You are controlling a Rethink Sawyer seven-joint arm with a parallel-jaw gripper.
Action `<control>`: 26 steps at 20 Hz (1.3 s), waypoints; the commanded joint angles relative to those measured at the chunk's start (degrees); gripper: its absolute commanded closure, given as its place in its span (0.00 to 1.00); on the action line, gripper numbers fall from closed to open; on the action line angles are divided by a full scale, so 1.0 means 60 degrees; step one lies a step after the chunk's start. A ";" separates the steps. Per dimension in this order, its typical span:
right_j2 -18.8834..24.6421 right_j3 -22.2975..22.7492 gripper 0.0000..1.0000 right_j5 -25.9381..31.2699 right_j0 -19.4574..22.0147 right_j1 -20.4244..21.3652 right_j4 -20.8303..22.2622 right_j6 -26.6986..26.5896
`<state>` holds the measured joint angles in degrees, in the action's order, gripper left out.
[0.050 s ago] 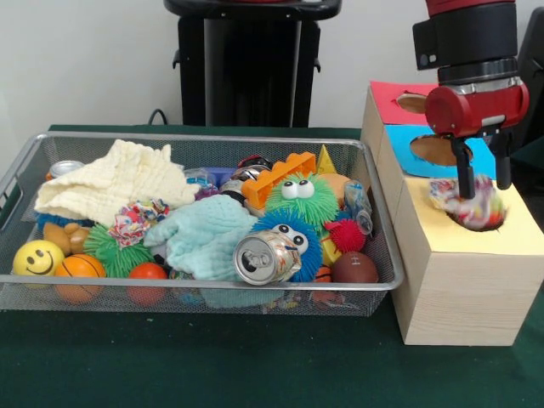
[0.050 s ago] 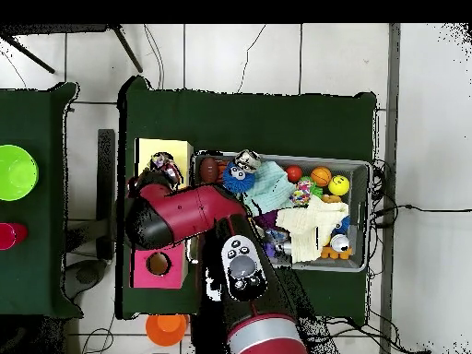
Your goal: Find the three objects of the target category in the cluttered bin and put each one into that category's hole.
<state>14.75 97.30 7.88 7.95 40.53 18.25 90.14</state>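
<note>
The multicoloured cloth ball [image 1: 469,204] sits in the hole of the yellow section [image 1: 476,234] of the wooden box, my gripper [image 1: 483,180] spread open around it; I judge a straight lift clears it without dragging it out. Green cloth [image 1: 212,374] covers the table, the wire bin [image 1: 195,293] is just beside the box and a white wall [image 1: 85,59] stands behind

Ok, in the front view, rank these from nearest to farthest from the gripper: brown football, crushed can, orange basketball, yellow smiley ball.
Gripper is over the yellow hole at the picture's right.
1. Brown football, bin's right front corner.
2. Crushed can, front middle.
3. Orange basketball, front left.
4. Yellow smiley ball, far left; only just past the basketball.
</note>
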 commanded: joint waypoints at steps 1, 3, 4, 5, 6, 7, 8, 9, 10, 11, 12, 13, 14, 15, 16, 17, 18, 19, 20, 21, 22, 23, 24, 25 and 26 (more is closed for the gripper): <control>0.0655 0.0456 0.00 0.1413 0.0055 0.0384 0.0113 0.0283; 0.0618 0.0468 0.00 0.1365 0.0021 0.0422 0.0138 0.0336; 0.0585 0.0465 0.00 0.1334 -0.0008 0.0439 0.0154 0.0367; 0.0552 0.0461 0.00 0.1304 -0.0037 0.0455 0.0169 0.0399; 0.0519 0.0458 0.00 0.1274 -0.0065 0.0472 0.0185 0.0431; 0.0468 0.0442 0.00 0.1269 -0.0106 0.0490 0.0204 0.0450; 0.0453 0.0439 0.00 0.1270 -0.0120 0.0497 0.0204 0.0460; 0.0437 0.0435 0.00 0.1271 -0.0135 0.0504 0.0205 0.0470; 0.0422 0.0432 0.00 0.1272 -0.0150 0.0511 0.0206 0.0480; 0.0442 0.0421 0.00 0.1313 -0.0147 0.0505 0.0187 0.0470; 0.0463 0.0411 0.00 0.1353 -0.0145 0.0498 0.0168 0.0460; 0.0495 0.0415 0.00 0.1374 -0.0132 0.0448 0.0170 0.0434; 0.0531 0.0407 0.00 0.1391 -0.0102 0.0382 0.0173 0.0401; 0.0563 0.0410 0.00 0.1363 -0.0083 0.0283 0.0169 0.0407; 0.0584 0.0393 0.00 0.1361 -0.0052 0.0197 0.0185 0.0375; 0.0587 0.0392 0.00 0.1414 -0.0049 0.0174 0.0200 0.0331; 0.0602 0.0411 0.00 0.1596 -0.0036 0.0155 0.0205 0.0230; 0.0630 0.0413 0.00 0.1752 -0.0014 0.0131 0.0202 0.0138; 0.0633 0.0380 0.00 0.2026 -0.0015 0.0109 0.0197 0.0005; 0.0636 0.0346 0.00 0.2299 -0.0017 0.0087 0.0193 -0.0129; 0.0649 0.0301 1.00 0.2496 -0.0017 0.0065 0.0201 -0.0191; 0.0618 0.0242 1.00 0.2669 -0.0050 0.0048 0.0205 -0.0247; 0.0587 0.0183 1.00 0.2843 -0.0083 0.0030 0.0210 -0.0303; 0.0555 0.0124 1.00 0.3017 -0.0116 0.0012 0.0214 -0.0359; 0.0544 0.0067 1.00 0.3154 -0.0143 -0.0008 0.0222 -0.0379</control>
<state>14.78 97.50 14.46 7.33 43.07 18.26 90.14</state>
